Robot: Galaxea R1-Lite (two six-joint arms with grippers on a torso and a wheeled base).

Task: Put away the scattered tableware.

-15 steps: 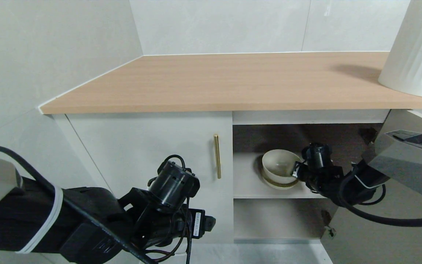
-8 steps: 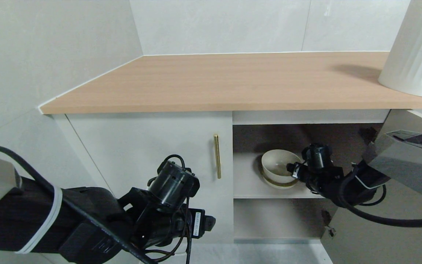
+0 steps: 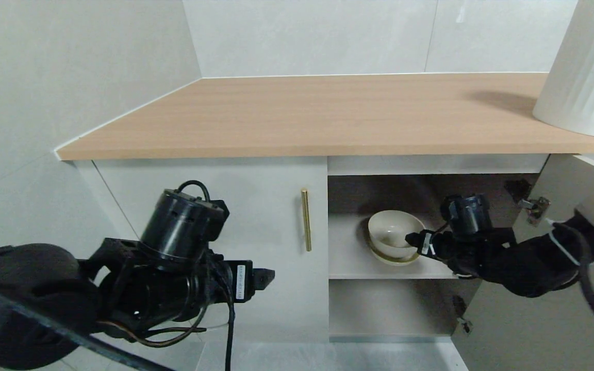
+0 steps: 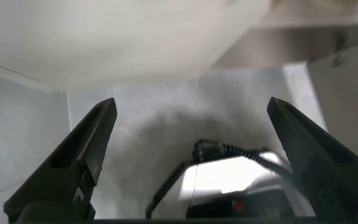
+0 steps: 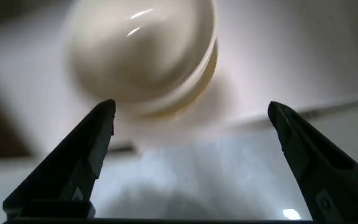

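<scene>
a: right jaws, how are they standing?
b: standing released, fingers (image 5: pixel 73 168) spread wide, gripping nothing. they are hanging just in front of the bowl (image 3: pixel 394 234), tips near its rim. touching or not, i cannot tell.
a: and the bowl?
b: sitting upright on a plate (image 3: pixel 391 259) with a darker rim, on the upper shelf (image 3: pixel 348 255) in the open right half of the cabinet.
a: left jaws?
b: also released, spread wide, empty. they are hanging low in front of the closed left door (image 3: pixel 266 180), well apart from the bowl, pointing towards the brass handle (image 3: pixel 304 220).
a: farther out?
b: the wooden bench (image 3: pixel 302 113) is running above the cabinet, carrying a white ribbed vessel (image 3: pixel 586 67) at its right end. the right door (image 3: pixel 534 335) is standing open.
</scene>
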